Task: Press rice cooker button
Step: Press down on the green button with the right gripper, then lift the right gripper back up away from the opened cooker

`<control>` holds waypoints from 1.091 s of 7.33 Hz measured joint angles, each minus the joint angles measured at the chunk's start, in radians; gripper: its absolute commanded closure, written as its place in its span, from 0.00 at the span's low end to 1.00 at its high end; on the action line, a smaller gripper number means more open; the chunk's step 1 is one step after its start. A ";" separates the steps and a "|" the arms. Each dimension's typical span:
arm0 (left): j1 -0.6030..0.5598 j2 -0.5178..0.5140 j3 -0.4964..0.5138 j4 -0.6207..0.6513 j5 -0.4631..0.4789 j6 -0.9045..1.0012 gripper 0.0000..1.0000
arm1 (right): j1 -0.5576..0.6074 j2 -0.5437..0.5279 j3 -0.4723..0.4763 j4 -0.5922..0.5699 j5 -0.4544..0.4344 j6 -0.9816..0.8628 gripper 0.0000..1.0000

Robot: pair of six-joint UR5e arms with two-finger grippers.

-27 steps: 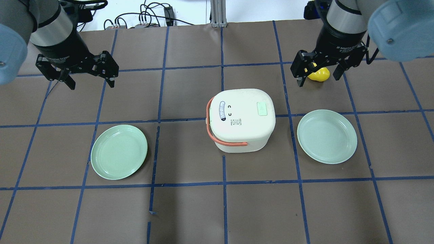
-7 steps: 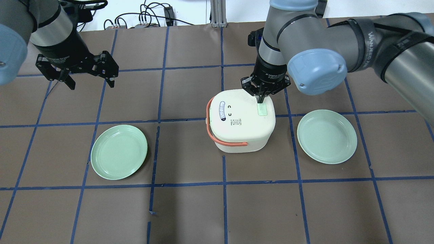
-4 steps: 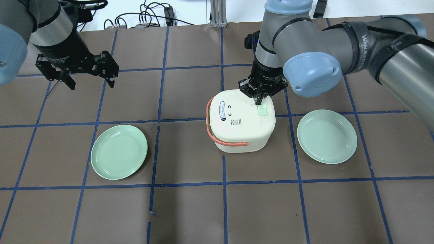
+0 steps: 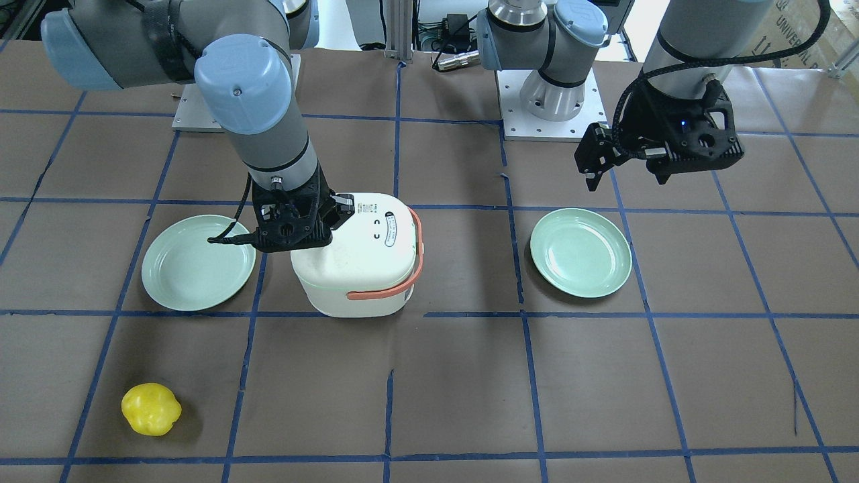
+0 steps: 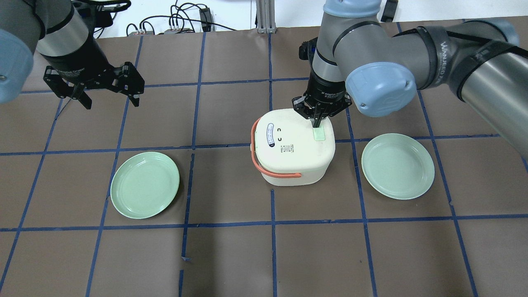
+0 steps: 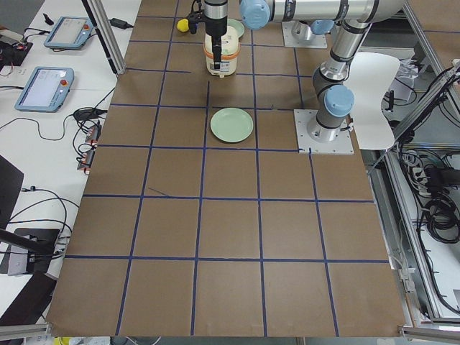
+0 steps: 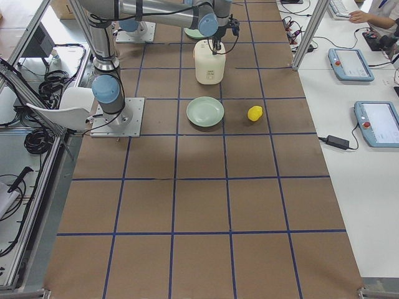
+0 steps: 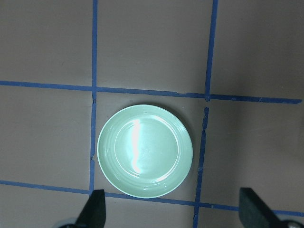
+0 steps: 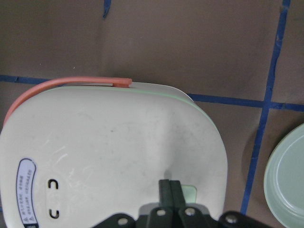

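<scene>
The white rice cooker (image 5: 288, 152) with its coral-orange handle (image 5: 258, 163) stands mid-table, lid shut, and shows in the front view (image 4: 356, 268). A pale green button (image 5: 319, 135) sits on the lid's right side. My right gripper (image 5: 317, 125) is shut and points straight down, its tips at the far edge of that button. In the right wrist view the shut fingertips (image 9: 169, 186) meet the button (image 9: 189, 192). My left gripper (image 5: 111, 100) is open and empty, high over the far left of the table.
One pale green plate (image 5: 144, 184) lies left of the cooker and another (image 5: 397, 166) lies right of it. The left wrist view looks down on the left plate (image 8: 145, 151). A yellow fruit-like object (image 4: 151, 409) lies on the table's far right part.
Since 3.7 s ago my right gripper has left the yellow object, shut, and come down onto the cooker lid's button. Over the last second it barely shifts. The left arm is still.
</scene>
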 measured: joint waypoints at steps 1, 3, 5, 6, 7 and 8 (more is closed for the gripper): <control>0.000 0.000 0.000 0.000 0.000 0.000 0.00 | -0.002 0.001 0.001 0.000 -0.008 -0.002 0.95; 0.000 0.000 0.000 0.000 0.000 0.000 0.00 | -0.002 0.001 0.004 0.003 -0.017 -0.001 0.95; 0.000 0.000 0.000 0.000 0.000 0.000 0.00 | 0.000 0.000 0.008 0.005 -0.019 0.001 0.95; 0.000 0.000 0.000 0.000 0.000 0.000 0.00 | 0.001 0.000 0.012 0.004 -0.018 0.001 0.95; 0.000 0.000 0.000 0.000 0.000 0.000 0.00 | 0.001 0.001 0.018 0.003 -0.018 0.001 0.94; 0.000 0.000 0.000 0.000 0.000 0.000 0.00 | 0.000 0.003 0.021 -0.002 -0.017 0.002 0.94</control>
